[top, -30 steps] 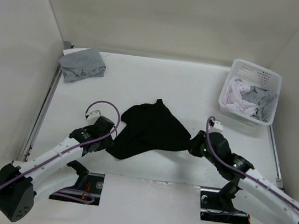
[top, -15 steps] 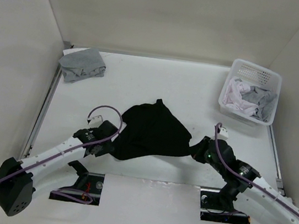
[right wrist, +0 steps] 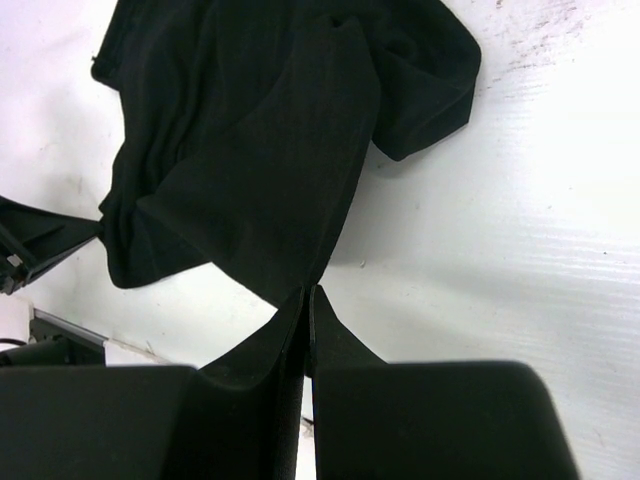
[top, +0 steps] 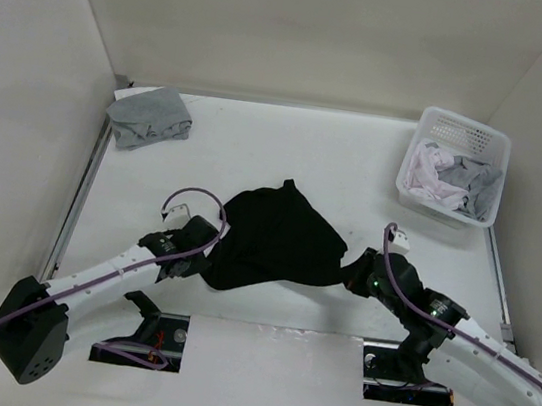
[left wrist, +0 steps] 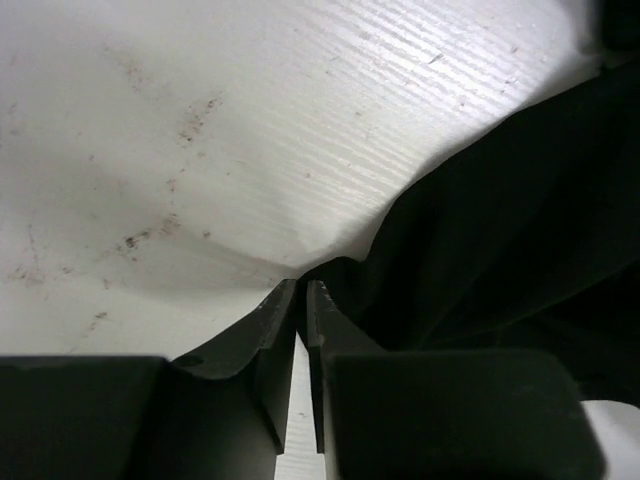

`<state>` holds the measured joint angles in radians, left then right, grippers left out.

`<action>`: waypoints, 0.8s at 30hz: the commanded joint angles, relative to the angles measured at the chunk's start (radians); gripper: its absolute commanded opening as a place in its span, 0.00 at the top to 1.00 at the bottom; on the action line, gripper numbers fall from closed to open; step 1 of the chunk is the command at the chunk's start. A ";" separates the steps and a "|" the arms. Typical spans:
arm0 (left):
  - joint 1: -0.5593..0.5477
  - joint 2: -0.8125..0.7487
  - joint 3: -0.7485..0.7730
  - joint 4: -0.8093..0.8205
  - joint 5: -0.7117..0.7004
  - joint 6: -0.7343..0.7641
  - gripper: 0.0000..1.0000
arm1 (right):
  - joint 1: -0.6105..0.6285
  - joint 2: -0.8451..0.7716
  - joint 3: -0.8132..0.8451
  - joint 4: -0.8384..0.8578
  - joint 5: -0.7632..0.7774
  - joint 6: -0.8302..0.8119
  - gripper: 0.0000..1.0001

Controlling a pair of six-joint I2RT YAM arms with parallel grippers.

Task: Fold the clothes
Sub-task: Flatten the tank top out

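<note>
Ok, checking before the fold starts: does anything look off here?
The shirt lies crumpled and bunched, not flat. Faint dark specks mark the table. Nothing else stands out.

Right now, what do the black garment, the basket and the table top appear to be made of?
The black garment: soft matte fabric; it lies limp in folds without shine. The basket: white plastic, it seems, stiff with lattice holes. The table top: hard white board, matte; the left wrist view shows fine parallel ridges and small stains; exact material unclear.
</note>
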<state>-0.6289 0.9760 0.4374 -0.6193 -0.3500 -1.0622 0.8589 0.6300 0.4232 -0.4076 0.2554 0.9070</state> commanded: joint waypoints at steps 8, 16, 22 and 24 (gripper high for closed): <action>-0.005 -0.259 0.192 0.026 -0.107 0.088 1.00 | 0.027 -0.075 0.141 0.015 0.086 -0.094 0.98; -0.183 -0.362 0.655 0.255 -0.430 0.404 1.00 | 0.217 -0.072 0.602 -0.057 0.421 -0.328 1.00; -0.307 -0.367 0.725 0.672 -0.530 0.680 1.00 | 0.529 0.034 0.905 0.067 0.801 -0.604 1.00; -0.326 -0.347 0.771 0.754 -0.529 0.755 1.00 | 0.652 0.065 0.982 0.195 0.918 -0.763 1.00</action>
<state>-0.9310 0.5869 1.1507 -0.0963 -0.8181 -0.5060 1.4025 0.6468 1.3224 -0.3759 0.9085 0.4011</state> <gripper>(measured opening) 0.010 0.006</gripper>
